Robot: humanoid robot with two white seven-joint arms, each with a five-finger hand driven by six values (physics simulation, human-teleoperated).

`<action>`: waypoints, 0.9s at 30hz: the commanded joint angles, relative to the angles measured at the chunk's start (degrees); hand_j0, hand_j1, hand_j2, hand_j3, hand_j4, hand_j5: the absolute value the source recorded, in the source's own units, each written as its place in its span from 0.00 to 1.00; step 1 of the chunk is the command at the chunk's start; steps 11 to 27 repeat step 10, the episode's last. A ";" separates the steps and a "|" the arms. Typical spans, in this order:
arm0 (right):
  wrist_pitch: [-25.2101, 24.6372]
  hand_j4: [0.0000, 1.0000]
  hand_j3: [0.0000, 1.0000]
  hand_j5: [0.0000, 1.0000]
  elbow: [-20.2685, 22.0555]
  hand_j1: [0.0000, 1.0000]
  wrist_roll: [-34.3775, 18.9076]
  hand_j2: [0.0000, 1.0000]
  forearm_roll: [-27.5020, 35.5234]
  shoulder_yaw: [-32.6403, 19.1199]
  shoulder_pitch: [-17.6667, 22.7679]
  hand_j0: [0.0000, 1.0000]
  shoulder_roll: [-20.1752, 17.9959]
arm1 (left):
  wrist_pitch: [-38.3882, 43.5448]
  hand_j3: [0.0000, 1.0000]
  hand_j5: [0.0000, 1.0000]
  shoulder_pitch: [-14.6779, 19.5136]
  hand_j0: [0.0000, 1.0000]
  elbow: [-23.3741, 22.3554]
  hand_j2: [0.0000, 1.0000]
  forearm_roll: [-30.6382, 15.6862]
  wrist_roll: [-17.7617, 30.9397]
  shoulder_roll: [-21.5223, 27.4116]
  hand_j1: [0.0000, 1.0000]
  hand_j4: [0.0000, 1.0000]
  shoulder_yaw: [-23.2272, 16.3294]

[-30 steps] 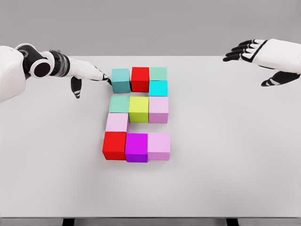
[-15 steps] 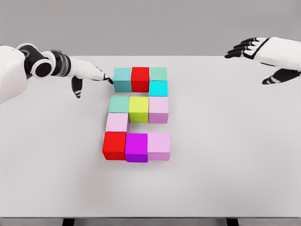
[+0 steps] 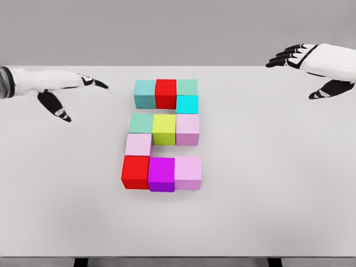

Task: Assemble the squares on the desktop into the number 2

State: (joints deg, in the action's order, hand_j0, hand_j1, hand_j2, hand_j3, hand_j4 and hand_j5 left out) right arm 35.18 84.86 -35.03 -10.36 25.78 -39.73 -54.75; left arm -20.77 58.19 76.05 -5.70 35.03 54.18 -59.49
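Note:
Several coloured cubes lie together in the middle of the white table point(image 3: 267, 183), forming a blocky 2. The top row is a teal cube point(image 3: 144, 93), a red cube point(image 3: 166, 93) and a green cube point(image 3: 187, 87), with a cyan cube point(image 3: 187, 104) below its right end. The middle row is a green cube point(image 3: 141, 123), a yellow cube point(image 3: 164, 129) and a pink cube point(image 3: 187, 129). A pink cube point(image 3: 138, 144) links down to a red cube point(image 3: 135, 171), a magenta cube point(image 3: 161, 174) and a pink cube point(image 3: 188, 172). My left hand point(image 3: 69, 94) hovers open, left of the top row and apart from it. My right hand point(image 3: 311, 69) hangs open at the far right.
The table's far edge runs just behind the top row of cubes. Its front edge point(image 3: 178, 257) lies near the bottom of the picture. Grey wall fills the background.
My left hand has drawn back to the left, away from the teal cube it was touching. The teal cube now sits flush with the red one. The right hand has barely moved.

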 commanded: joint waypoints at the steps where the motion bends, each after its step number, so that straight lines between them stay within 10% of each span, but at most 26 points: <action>1: -0.18 1.00 1.00 1.00 -0.05 1.00 0.03 1.00 0.34 -0.03 0.00 1.00 -0.01 | -3.84 1.00 1.00 -0.36 1.00 8.59 1.00 -20.39 -0.03 9.88 1.00 1.00 6.31; 5: -0.18 1.00 1.00 1.00 -0.05 1.00 0.03 1.00 0.34 0.06 0.09 1.00 -0.19 | -4.63 1.00 1.00 -4.40 1.00 13.33 1.00 -33.85 -0.03 14.55 1.00 1.00 6.40; 27: -0.18 1.00 1.00 1.00 -0.14 1.00 0.03 1.00 0.34 -0.03 0.26 1.00 -0.28 | -4.63 1.00 1.00 -7.39 1.00 14.74 1.00 -33.77 -0.03 14.64 1.00 1.00 6.22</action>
